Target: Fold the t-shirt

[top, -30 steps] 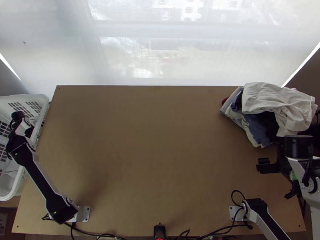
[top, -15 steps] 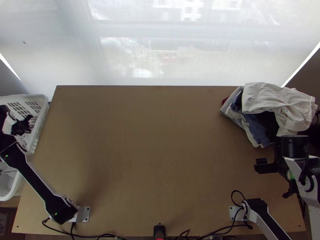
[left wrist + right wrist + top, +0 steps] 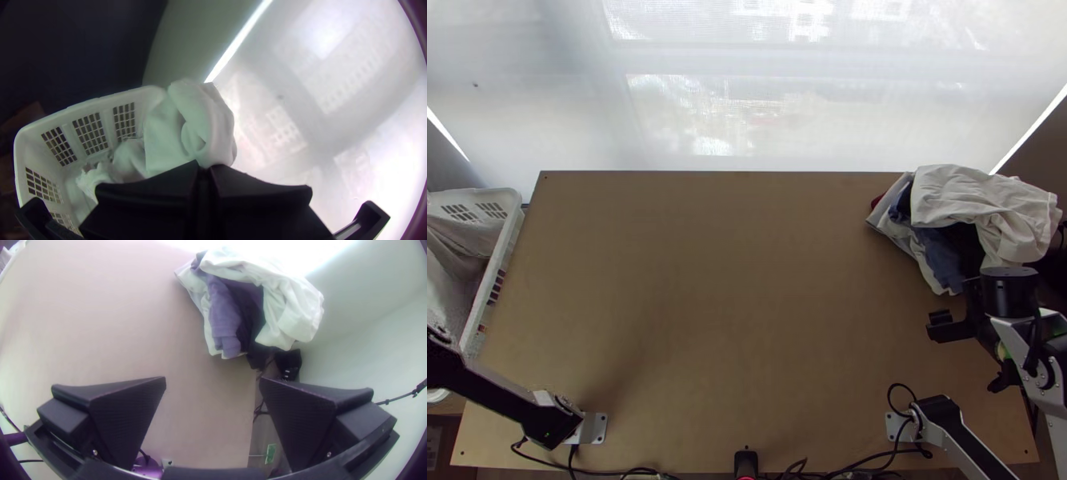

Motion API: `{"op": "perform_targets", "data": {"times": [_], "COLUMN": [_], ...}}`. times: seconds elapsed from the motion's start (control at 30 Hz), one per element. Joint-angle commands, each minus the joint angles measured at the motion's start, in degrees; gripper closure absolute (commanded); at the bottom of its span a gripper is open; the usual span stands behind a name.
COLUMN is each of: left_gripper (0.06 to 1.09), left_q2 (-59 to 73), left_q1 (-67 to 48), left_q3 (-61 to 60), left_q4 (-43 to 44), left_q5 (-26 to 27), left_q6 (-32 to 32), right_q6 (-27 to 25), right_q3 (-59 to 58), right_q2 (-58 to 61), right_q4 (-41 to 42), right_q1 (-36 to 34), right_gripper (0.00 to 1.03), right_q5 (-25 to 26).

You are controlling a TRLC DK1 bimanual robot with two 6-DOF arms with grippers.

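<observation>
At the left edge of the top view, a white cloth (image 3: 459,248) rises bunched and draped out of the basket. In the left wrist view my left gripper (image 3: 204,166) is shut on this white cloth (image 3: 191,124), which hangs in folds beyond the fingertips; whether it is a t-shirt I cannot tell. Over the table's right side, my right gripper (image 3: 965,354) stands open, just nearer than the clothes pile. The right wrist view shows the same right gripper (image 3: 212,380) with its fingers wide apart and nothing between them.
A heap of clothes (image 3: 979,208), white on top with blue and dark pieces, lies at the table's far right corner. The white basket (image 3: 495,272) stands against the left edge. Bare wooden table (image 3: 731,304) spans the middle. Cables (image 3: 875,460) run along the near edge.
The left arm has swung out past the left edge and toward the near side, and the white cloth has been lifted higher in the basket. The right gripper has shifted slightly left.
</observation>
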Motion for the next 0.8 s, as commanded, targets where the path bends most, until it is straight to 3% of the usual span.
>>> {"op": "perform_targets", "data": {"times": [0.0,0.1,0.2,0.37,0.57,0.77], "left_gripper": [1.05,1.05,1.05,1.05,1.05,1.05], "left_q2": [-26.4,-36.5,-43.5,-47.5,-47.5,-43.4], "left_q1": [-3.3,-11.4,-27.0,-52.9,-64.7,-75.1], "left_q3": [-6.8,-9.7,-12.9,-19.9,-25.3,-26.5], "left_q4": [-0.2,-0.3,-2.0,-2.9,-4.6,-5.0], "left_q5": [9.9,11.0,10.9,8.3,8.7,8.4], "left_q6": [2.0,2.9,3.7,-4.1,-6.4,-2.5], "right_q6": [-4.2,-5.7,-6.1,-6.4,-7.1,-7.9], "right_q3": [1.4,2.0,2.4,2.3,2.5,3.6], "right_q2": [-0.6,-0.7,-0.7,-1.0,-1.5,-1.2], "right_q4": [2.7,4.4,5.7,6.3,6.8,7.3], "right_q1": [2.1,2.4,2.8,5.0,5.8,5.5], "right_gripper": [0.05,0.05,0.05,0.05,0.05,0.05], "right_q5": [0.1,-0.2,-1.4,-1.7,-1.7,-1.6]}}
